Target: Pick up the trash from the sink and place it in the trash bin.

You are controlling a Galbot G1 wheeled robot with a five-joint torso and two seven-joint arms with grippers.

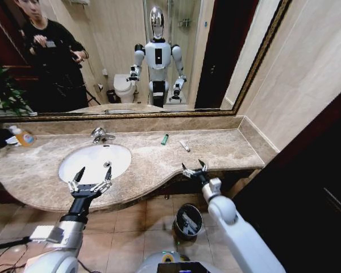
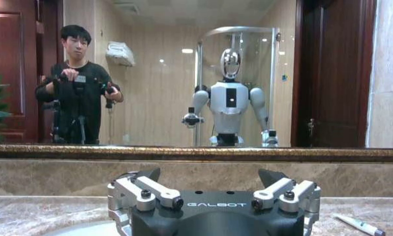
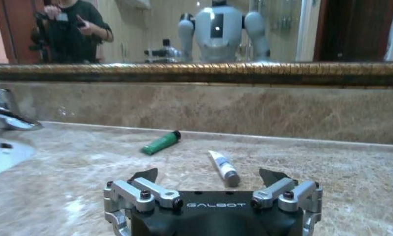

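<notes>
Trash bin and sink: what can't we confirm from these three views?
- Trash bin contents: head view, interior dark and small.
- Sink bowl: left wrist view, left gripper body covers it; right wrist view, cut by the edge.
- White tube label: right wrist view, blurred.
- Green tube print: too small.

One green tube [image 1: 165, 139] and one white tube [image 1: 184, 146] on the marble counter, one white oval sink [image 1: 95, 162] with one chrome tap [image 1: 100, 135], one black trash bin [image 1: 188, 220] at 6 o'clock, two open-fingered grippers: left gripper [image 1: 91, 178], right gripper [image 1: 194, 167].
</notes>
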